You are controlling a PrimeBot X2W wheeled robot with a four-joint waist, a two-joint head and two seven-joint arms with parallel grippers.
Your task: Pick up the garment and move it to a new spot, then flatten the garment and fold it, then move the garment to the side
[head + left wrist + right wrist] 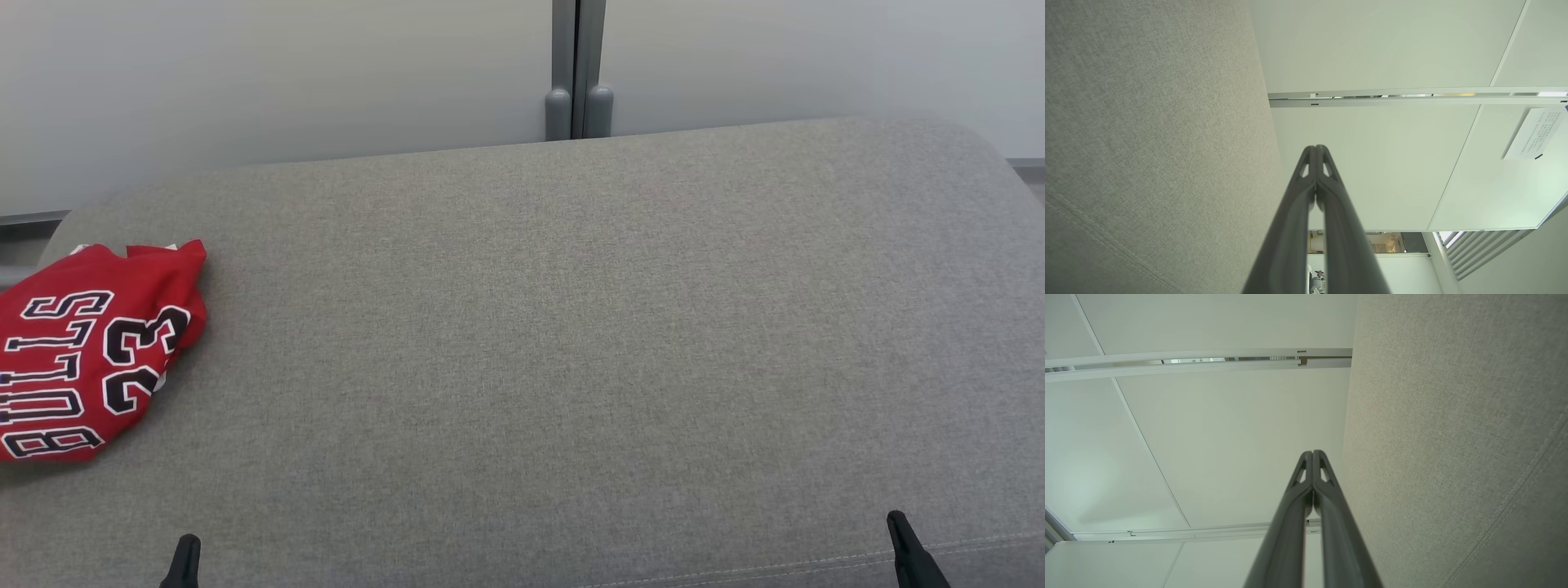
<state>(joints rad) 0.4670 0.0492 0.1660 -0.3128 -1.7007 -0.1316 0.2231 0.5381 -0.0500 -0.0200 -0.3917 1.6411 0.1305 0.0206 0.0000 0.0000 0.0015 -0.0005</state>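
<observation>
**Red jersey lies off to the left; both hands closed and empty**

The red garment (90, 351), a jersey with black, white-edged letters and the number 23, lies in a loose bundle on the grey fabric-covered desk (571, 327). It sits ahead of the left hand (186, 555) and a little to that hand's outer side, apart from it, with bare fabric between the two. Part of the jersey runs off the left edge of the head view. From the right hand (904, 535) the garment is far across the desk, well apart.

Both hands show as dark tips low in the head view, near the desk's front edge, where a stitched seam (816, 563) runs. In the left wrist view the left hand's two fingers (1290, 228) press together tip to tip, with nothing between them. In the right wrist view the right hand's fingers (1290, 526) are pressed together in the same way. Beyond the desk, ahead of both hands, stand pale wall panels (245, 82) joined by a grey post (578, 73).
</observation>
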